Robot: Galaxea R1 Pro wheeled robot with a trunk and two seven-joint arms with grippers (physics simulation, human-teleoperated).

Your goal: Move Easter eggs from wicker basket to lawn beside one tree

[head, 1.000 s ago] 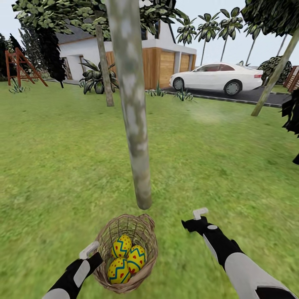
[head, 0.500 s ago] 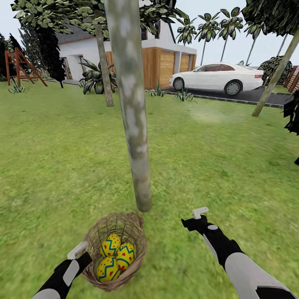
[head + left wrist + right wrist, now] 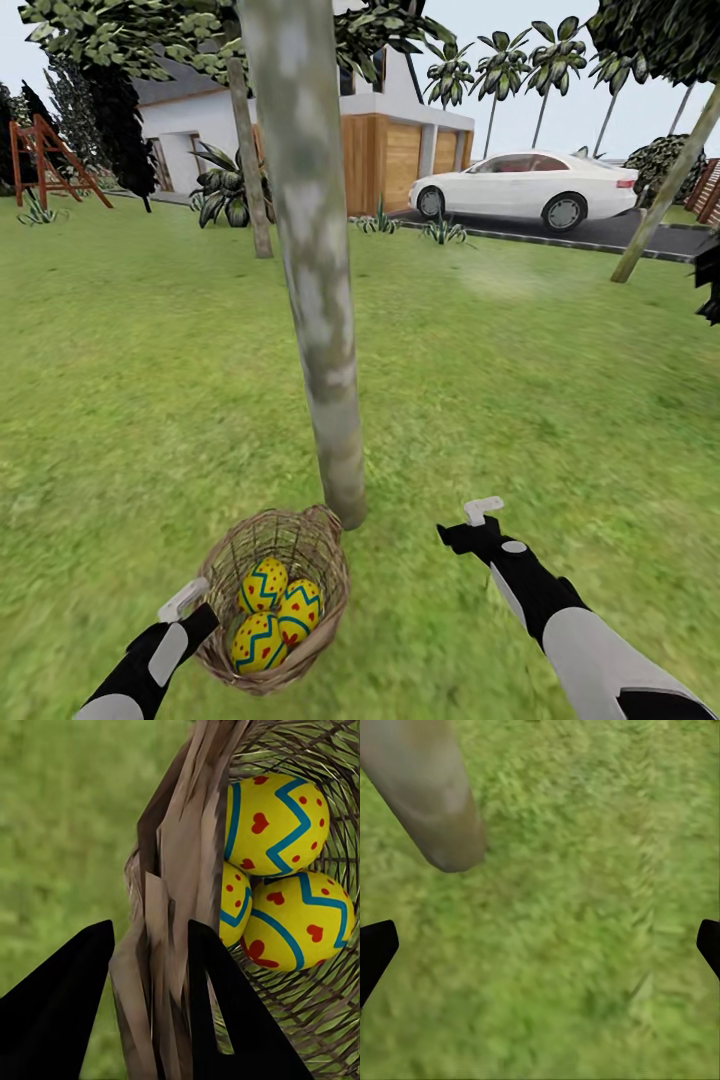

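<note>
The wicker basket (image 3: 322, 560) hangs tilted just in front of the base of the pale mottled tree (image 3: 322, 330). Three yellow Easter eggs lie inside it: one (image 3: 263, 583) at the back, one (image 3: 300, 607) to the right, one (image 3: 257, 643) nearest me. My left gripper (image 3: 203, 612) is shut on the basket's left rim. In the left wrist view the woven rim (image 3: 169, 907) is pinched between the two black fingers (image 3: 225, 1005), with the eggs (image 3: 274, 821) beside it. My right gripper (image 3: 458, 535) hovers open over the lawn (image 3: 560, 400), right of the trunk, and holds nothing. The trunk base (image 3: 439, 810) lies ahead of its spread fingers (image 3: 375, 949).
A second thin trunk (image 3: 250, 160) stands further back, and a leaning one (image 3: 665, 190) at the far right. Beyond the grass are a house with wooden garage doors (image 3: 400, 160), a white car (image 3: 525, 185) on the driveway and a red frame (image 3: 45, 160) at the far left.
The basket, held by my left gripper, has moved left and now sits left of the trunk base. The view has shifted slightly toward the tree. The right arm holds the same pose.
</note>
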